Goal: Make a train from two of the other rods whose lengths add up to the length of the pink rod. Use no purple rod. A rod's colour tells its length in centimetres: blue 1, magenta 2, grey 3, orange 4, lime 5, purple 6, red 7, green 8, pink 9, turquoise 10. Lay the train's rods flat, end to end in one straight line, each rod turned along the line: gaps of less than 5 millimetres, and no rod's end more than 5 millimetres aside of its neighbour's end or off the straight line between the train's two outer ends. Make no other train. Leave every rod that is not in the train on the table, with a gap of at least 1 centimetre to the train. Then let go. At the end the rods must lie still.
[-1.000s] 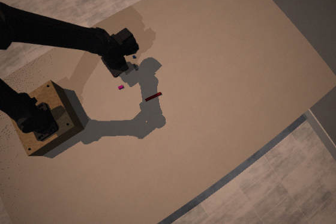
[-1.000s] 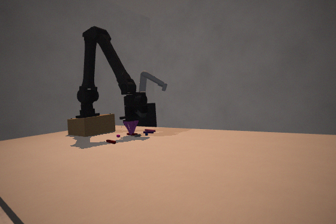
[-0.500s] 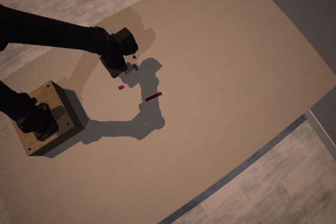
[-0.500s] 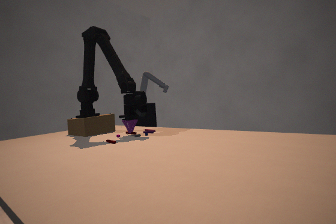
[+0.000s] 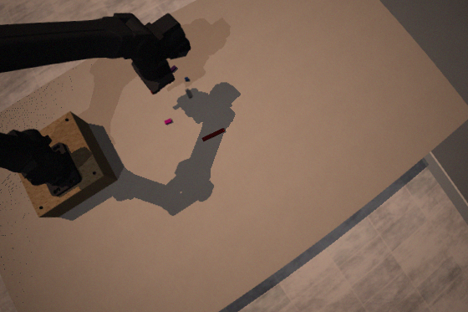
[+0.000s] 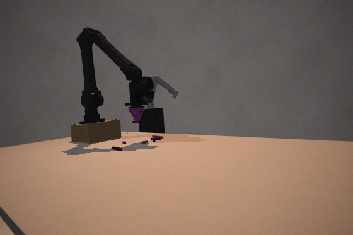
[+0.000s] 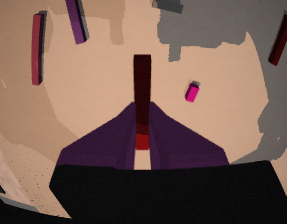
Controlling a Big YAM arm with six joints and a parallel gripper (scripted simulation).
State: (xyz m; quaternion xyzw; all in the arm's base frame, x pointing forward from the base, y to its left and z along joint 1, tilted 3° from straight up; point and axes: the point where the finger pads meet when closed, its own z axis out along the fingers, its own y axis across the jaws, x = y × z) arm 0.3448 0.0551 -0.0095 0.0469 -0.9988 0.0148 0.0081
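My gripper (image 6: 137,119) hangs well above the table, shut on a red rod (image 7: 142,104) that points straight out between the purple fingers. A second red rod (image 5: 213,134) lies flat in the arm's shadow, apart from the others. The magenta rod (image 5: 168,121) lies alone left of it. The pink rod is hidden under the arm in the overhead view.
The wooden base block (image 5: 68,161) carrying the arm stands at the table's left. A dark box (image 6: 152,120) with a grey arm stands behind the gripper. The table's edge runs along the lower right (image 5: 334,237).
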